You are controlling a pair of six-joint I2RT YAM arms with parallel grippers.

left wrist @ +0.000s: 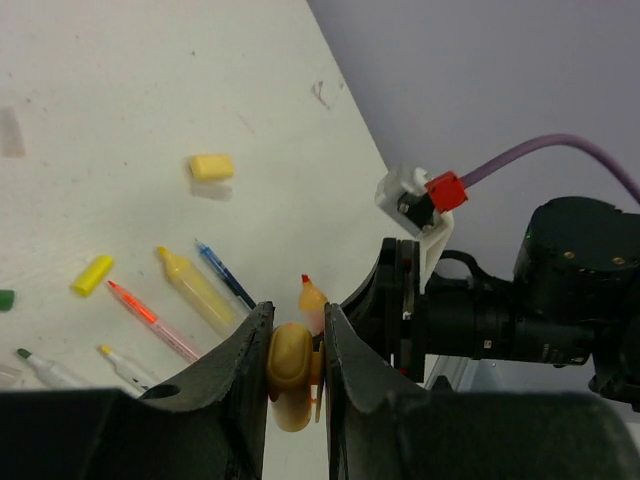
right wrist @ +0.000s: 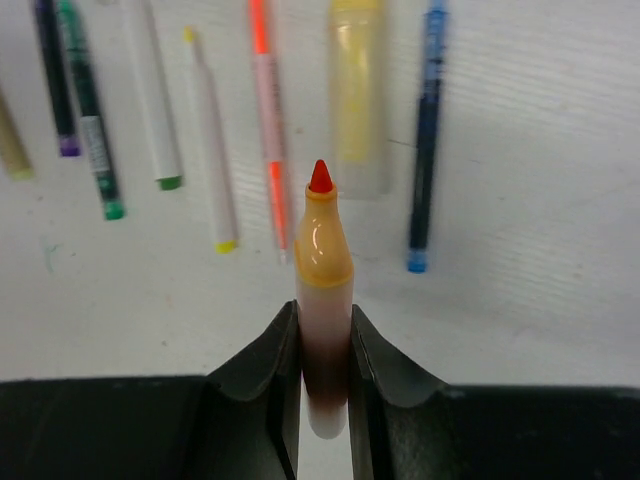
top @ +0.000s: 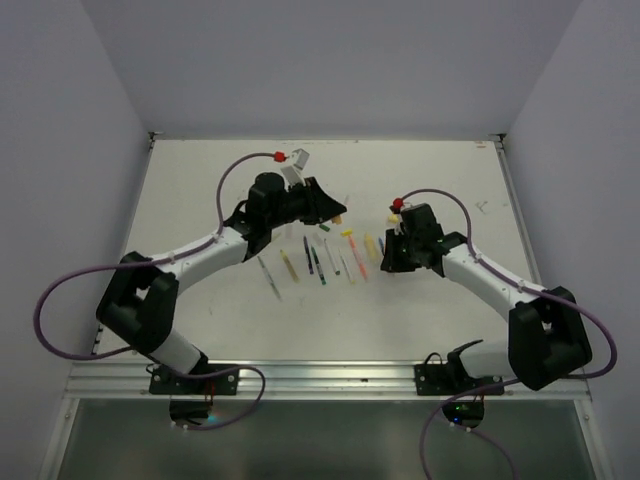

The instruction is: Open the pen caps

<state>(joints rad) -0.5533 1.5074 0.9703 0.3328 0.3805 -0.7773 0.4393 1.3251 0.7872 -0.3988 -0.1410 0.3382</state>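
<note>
the orange pen [right wrist: 322, 250] is clamped by its barrel in the right gripper [right wrist: 323, 335] as an anchor; its cap [left wrist: 290, 375], already off, is pinched in the left gripper [left wrist: 296, 325] well away from the red tip [right wrist: 320, 177].

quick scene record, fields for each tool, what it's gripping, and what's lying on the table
left tool: shut on orange cap
right tool: shut on orange marker
marker tip: red, bare
cap: off the marker
loose items: row of pens and a yellow cap on the table
</note>
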